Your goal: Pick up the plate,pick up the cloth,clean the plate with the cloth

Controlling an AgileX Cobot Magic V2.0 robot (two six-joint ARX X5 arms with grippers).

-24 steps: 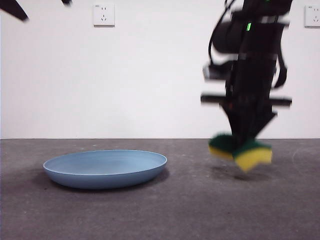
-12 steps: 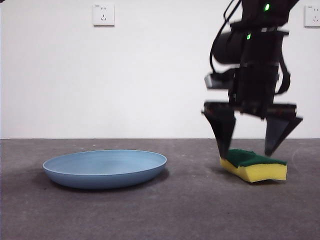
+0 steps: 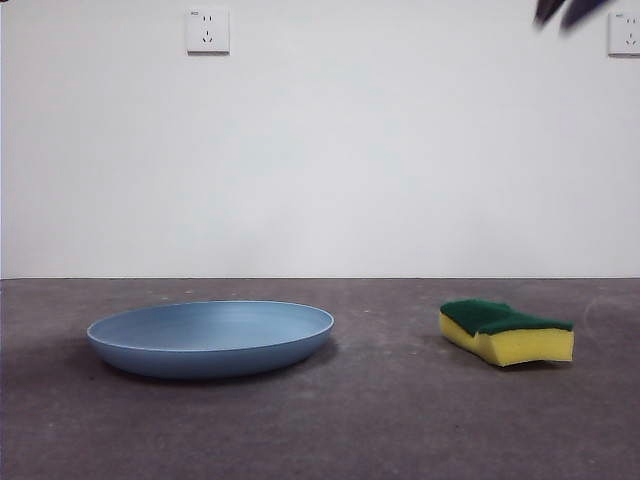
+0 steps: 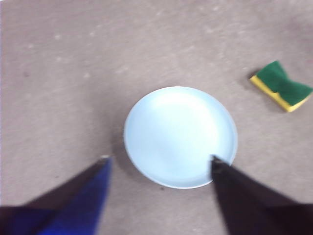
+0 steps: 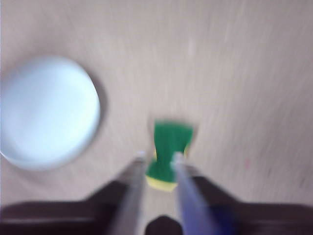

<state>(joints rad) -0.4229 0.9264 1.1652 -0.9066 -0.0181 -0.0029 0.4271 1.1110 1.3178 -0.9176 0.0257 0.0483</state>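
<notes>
My left gripper (image 4: 159, 164) hangs high over the wide, shallow light-blue plate (image 4: 180, 136), jaws spread wide and empty. My right gripper (image 5: 159, 157) is above the small yellow sponge with the green scouring top (image 5: 167, 154), jaws close together, gripping nothing. The plate lies left on the table and the sponge well apart to its right. I judge the sponge was picked up and has been put back down; next both arms draw away, leaving the plate and sponge where they lie.

Grey table (image 3: 380, 420) runs flat and speckled across the foreground, meeting a plain white wall (image 3: 400, 150) behind. Two white sockets up on that wall: one (image 3: 207, 29) at left, another (image 3: 624, 32) clipped at the right edge.
</notes>
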